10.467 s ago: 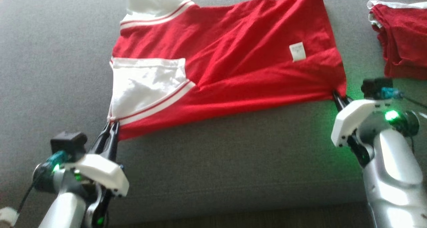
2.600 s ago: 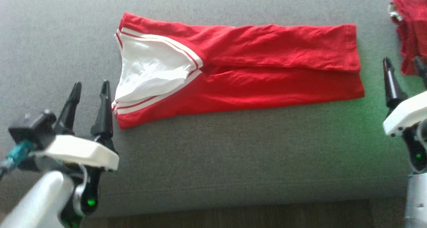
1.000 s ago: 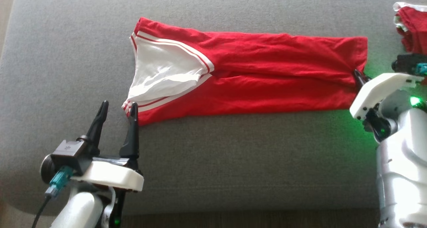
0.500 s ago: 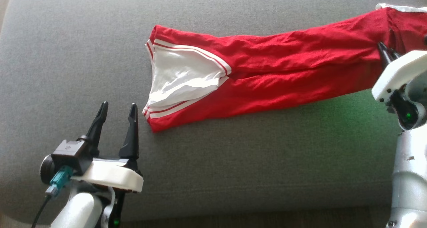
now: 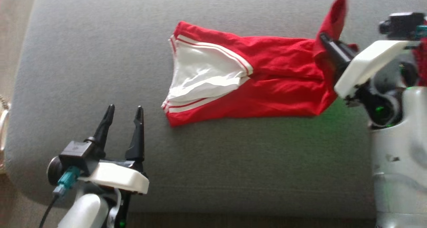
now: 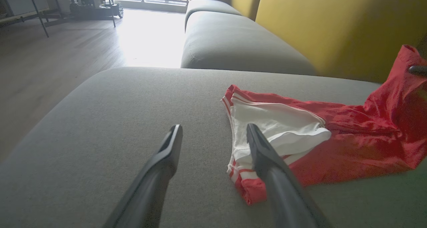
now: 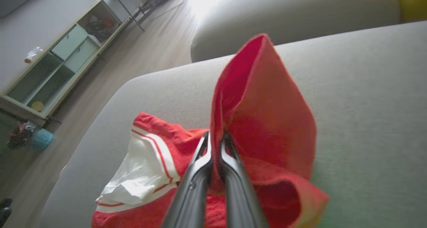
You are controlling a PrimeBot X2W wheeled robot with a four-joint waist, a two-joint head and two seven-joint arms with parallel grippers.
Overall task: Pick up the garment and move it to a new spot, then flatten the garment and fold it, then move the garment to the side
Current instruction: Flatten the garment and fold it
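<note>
The garment is a red shirt with white, red-striped sleeves, lying folded lengthwise on the grey sofa cushion. My right gripper is shut on the garment's right end, which stands lifted in a peak above the rest of the cloth. In the right wrist view my right gripper pinches the raised red fold of the garment. My left gripper is open above the cushion, just left of the sleeve end and not touching it. In the left wrist view my left gripper holds nothing, with the garment to its right.
A second red garment shows at the far right edge behind my right wrist. The yellow backrest rises behind the cushion. The cushion's front edge runs along the bottom, with wooden floor beyond the left end.
My right gripper has lifted the garment's right end and carried it left, so the cloth now lies shorter. The head camera has shifted. My left gripper has let go of the garment and opened.
</note>
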